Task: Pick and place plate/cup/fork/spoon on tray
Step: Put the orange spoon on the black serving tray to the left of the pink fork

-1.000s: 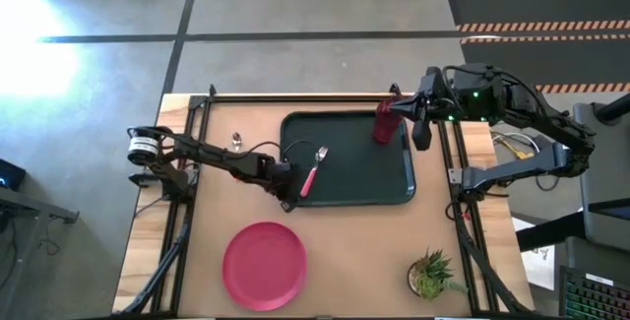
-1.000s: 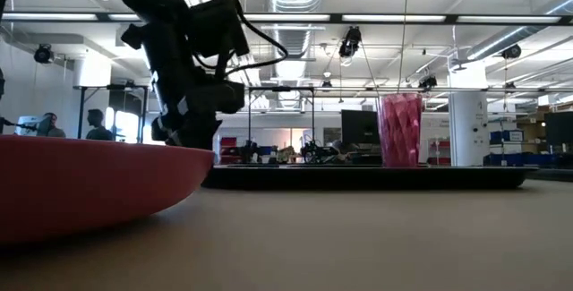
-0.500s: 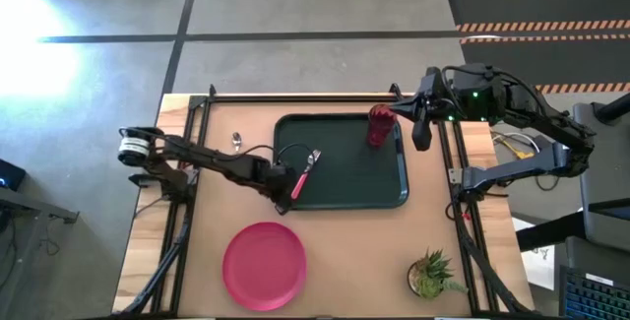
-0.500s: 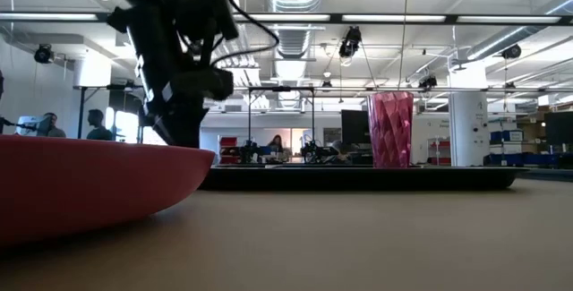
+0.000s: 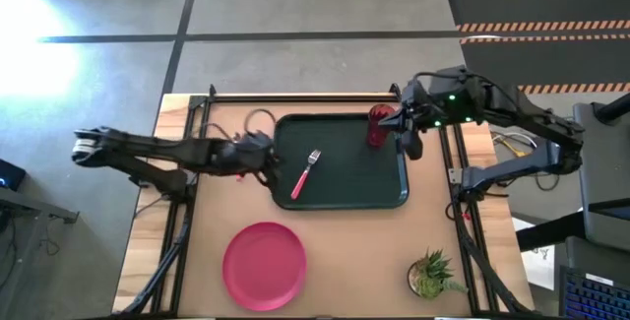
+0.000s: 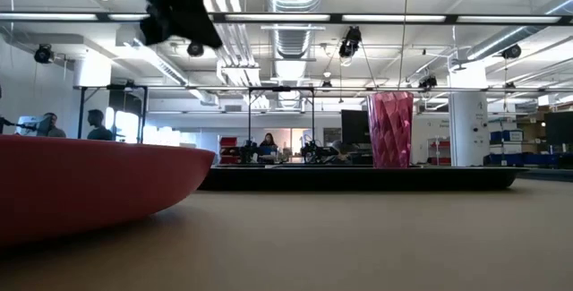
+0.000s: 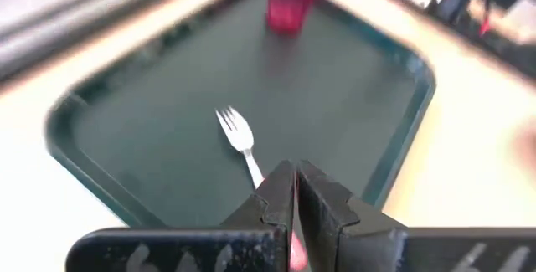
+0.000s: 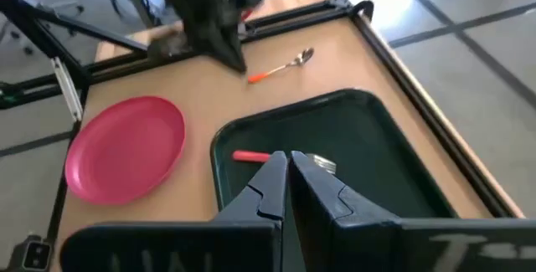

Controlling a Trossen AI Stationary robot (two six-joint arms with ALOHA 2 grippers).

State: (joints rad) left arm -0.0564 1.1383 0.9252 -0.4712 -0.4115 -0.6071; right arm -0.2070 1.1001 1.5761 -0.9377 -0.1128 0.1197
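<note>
The dark green tray [image 5: 340, 194] lies mid-table. The fork [image 5: 305, 172] lies flat on the tray's left part, and the red cup [image 5: 378, 127] stands upright in its far right corner. The pink plate [image 5: 264, 265] rests on the table nearer the front. The orange-handled spoon [image 8: 280, 65] lies on the table left of the tray; my left arm covers it in the high view. My left gripper [image 7: 295, 190] is shut and empty, raised above the tray's left edge. My right gripper [image 8: 287, 171] is shut and empty, high beside the cup.
A small potted plant [image 5: 430, 274] stands near the table's front right corner. Black frame rails [image 5: 187, 133] run along the table's left, right and far edges. Bare tabletop lies between the plate and the plant.
My left gripper, shut throughout, has risen well above the table and drawn back toward the table's left edge, away from the fork. The tray, with cup and fork on it, slid slightly toward the table's left early on. My right gripper shifted a little toward the cup.
</note>
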